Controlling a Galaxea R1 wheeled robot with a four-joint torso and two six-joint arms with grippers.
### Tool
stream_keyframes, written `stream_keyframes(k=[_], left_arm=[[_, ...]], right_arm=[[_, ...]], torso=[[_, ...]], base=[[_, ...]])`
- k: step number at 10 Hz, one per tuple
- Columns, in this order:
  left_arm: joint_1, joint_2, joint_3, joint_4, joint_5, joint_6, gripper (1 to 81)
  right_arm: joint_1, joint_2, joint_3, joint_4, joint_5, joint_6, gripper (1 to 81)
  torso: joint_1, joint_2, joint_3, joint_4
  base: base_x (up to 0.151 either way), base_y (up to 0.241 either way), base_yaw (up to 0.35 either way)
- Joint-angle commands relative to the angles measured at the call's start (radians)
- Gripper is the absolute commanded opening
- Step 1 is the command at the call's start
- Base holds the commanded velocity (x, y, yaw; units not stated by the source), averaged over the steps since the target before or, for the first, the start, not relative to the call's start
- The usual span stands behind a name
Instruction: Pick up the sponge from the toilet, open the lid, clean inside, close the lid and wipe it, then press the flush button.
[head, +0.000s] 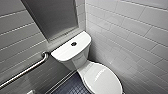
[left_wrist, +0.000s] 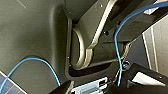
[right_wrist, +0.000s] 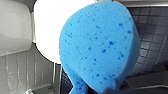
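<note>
- Far left in the head cam is a metal grab bar (head: 25, 71) on the wall. Keep your elbows away from it when you swing in.
- Next over is the toilet (head: 83, 66). The flush button (head: 73, 44) is the dark dot in the middle of the tank top, and nothing is touching it.
- Right of that, the lid (head: 103, 80) is down flat and looks bare.
- The sponge (right_wrist: 100, 47) is up off the toilet in the right gripper (right_wrist: 95, 87). It looks pinched at its narrow middle, so I'd call those fingers closed on it.
- My read is you're at lid work. Hold that squeeze, come in low over the front edge away from the hinge, and go slow, since glossy plastic is probably slippery.
- The head cam gives you the whole layout: tank, button, lid, white tiled wall (head: 130, 32).
- The right wrist cam gives you the close stuff: the sponge hanging over the white lid, with dark floor tiles (right_wrist: 152, 30) beside it.
- The left wrist cam looks at the robot's own dark body and a blue cable (left_wrist: 117, 50). I can't tell if the left gripper is open or closed.
</note>
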Motion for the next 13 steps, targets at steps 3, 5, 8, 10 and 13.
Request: stream_keyframes(k=[3, 5, 8, 10, 13], left_arm=[[0.024, -0.008, 0.02, 0.001, 0.086, 0.004, 81.1], [0.024, -0.008, 0.021, -0.001, 0.086, 0.004, 81.1], [0.019, -0.008, 0.02, -0.002, 0.086, 0.003, 81.1], [0.018, -0.008, 0.018, -0.004, 0.086, 0.003, 81.1], [0.019, -0.006, 0.017, -0.004, 0.086, 0.003, 81.1]], right_arm=[[0.272, 0.068, -0.043, -0.011, -0.225, -0.029, 1.0], [0.366, 0.179, -0.112, 0.008, -0.294, -0.027, 1.0], [0.489, 0.355, -0.24, 0.035, -0.383, -0.027, 1.0], [0.558, 0.492, -0.359, 0.048, -0.453, -0.019, 1.0], [0.615, 0.7, -0.565, 0.045, -0.542, -0.019, 1.0]], torso=[[0.0, 0.0, 0.0, 0.0], [0.0, 0.0, 0.0, 0.0], [0.0, 0.0, 0.0, 0.0], [0.0, 0.0, 0.0, 0.0], [0.0, 0.0, 0.0, 0.0]], base=[[0.0, 0.0, 0.0], [0.0, 0.0, 0.0], [0.0, 0.0, 0.0], [0.0, 0.0, 0.0], [0.0, 0.0, 0.0]])
